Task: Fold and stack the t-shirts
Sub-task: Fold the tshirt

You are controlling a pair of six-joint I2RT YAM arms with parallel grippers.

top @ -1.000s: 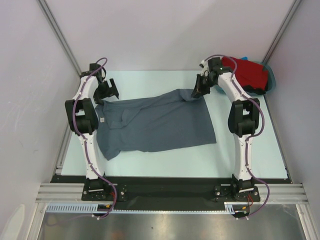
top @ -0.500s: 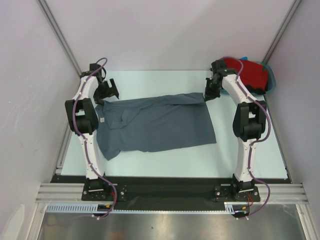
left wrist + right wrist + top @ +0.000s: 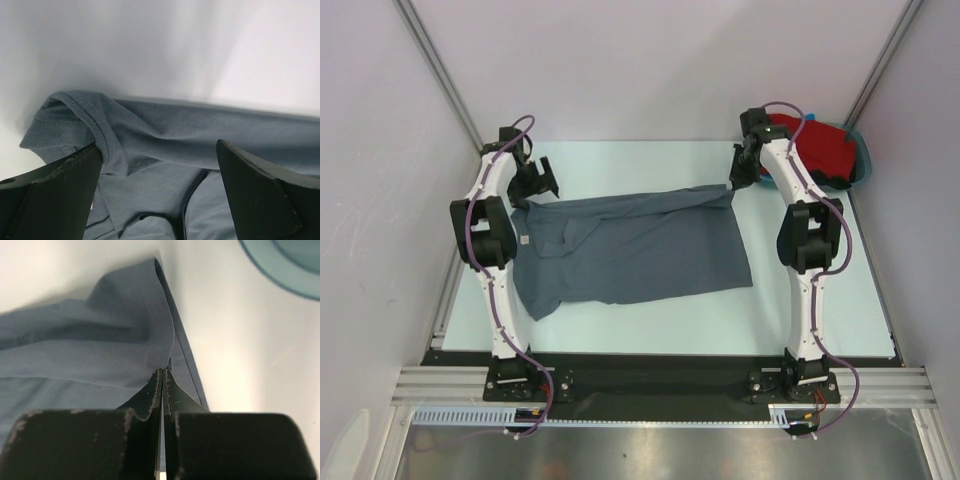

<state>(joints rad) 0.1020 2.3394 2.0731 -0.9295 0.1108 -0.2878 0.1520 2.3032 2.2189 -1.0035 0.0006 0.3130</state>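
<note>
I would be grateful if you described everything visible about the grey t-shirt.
The grey t-shirt is plain slate-grey, soft knit cloth with stitched hems. It lies spread and lightly creased across the pale table, collar end toward the left. The shut right gripper pinches its far right corner, drawing the far edge into a raised fold. The open left gripper straddles a rolled hem at the far left; contact there is unclear.

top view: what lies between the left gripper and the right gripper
The grey t-shirt: its far edge runs from the open left gripper to the right gripper, which pinches its corner. The top view shows it.
</note>
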